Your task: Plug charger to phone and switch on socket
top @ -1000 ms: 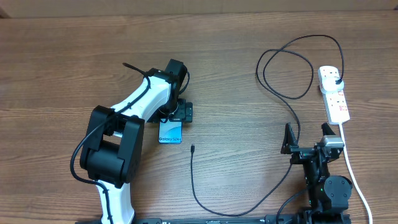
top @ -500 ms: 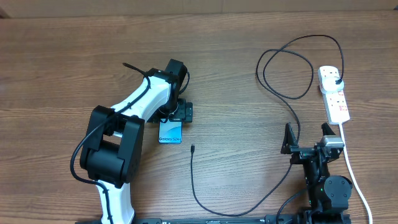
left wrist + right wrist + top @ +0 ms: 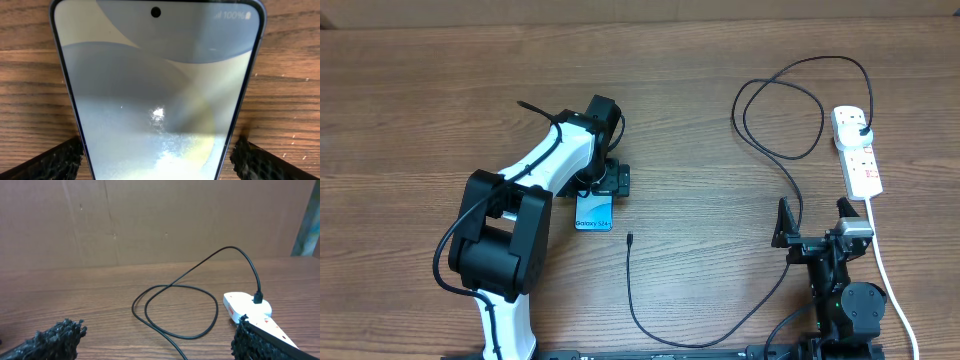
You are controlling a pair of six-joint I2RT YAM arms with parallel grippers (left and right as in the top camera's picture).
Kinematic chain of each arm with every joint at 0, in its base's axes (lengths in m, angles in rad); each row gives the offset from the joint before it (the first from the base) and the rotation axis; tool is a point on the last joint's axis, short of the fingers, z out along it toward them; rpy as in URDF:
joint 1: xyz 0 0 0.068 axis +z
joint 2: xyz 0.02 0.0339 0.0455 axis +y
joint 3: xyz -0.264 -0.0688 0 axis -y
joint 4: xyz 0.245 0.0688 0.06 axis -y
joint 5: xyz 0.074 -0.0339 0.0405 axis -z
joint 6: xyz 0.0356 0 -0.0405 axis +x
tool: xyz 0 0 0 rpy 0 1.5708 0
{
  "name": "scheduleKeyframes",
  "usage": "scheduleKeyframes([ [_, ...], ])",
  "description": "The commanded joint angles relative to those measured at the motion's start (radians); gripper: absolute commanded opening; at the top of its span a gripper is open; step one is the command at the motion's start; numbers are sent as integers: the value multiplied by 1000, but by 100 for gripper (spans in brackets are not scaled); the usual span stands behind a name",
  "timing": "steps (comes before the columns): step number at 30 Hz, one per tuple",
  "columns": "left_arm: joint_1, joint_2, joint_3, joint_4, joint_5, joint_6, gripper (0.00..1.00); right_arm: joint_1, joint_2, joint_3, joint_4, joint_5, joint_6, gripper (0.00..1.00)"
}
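Stillness holds over the last second: the left pincer (image 3: 157, 156) straddles the phone (image 3: 155, 100), pads (image 3: 55, 161) at both edges; whether it squeezes, I cannot tell. The right pincer (image 3: 152, 335) gapes empty, and the cable tip (image 3: 630, 238) lies loose just to the right of the left one, so plugging waits.

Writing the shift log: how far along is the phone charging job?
Done: charger plug sits in the socket. In hand: left gripper straddles the phone; right gripper open, empty. Left: connector tip lies loose on the table; socket on or off, cannot tell.
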Motion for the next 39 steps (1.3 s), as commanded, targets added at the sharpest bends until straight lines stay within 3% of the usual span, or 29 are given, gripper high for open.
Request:
scheduleKeyframes([
  [1, 10, 52, -31, 8, -20, -3, 100, 2, -8, -11, 6, 6, -4, 100],
  [39, 11, 52, -31, -19, -6, -53, 100, 2, -8, -11, 6, 6, -5, 100],
])
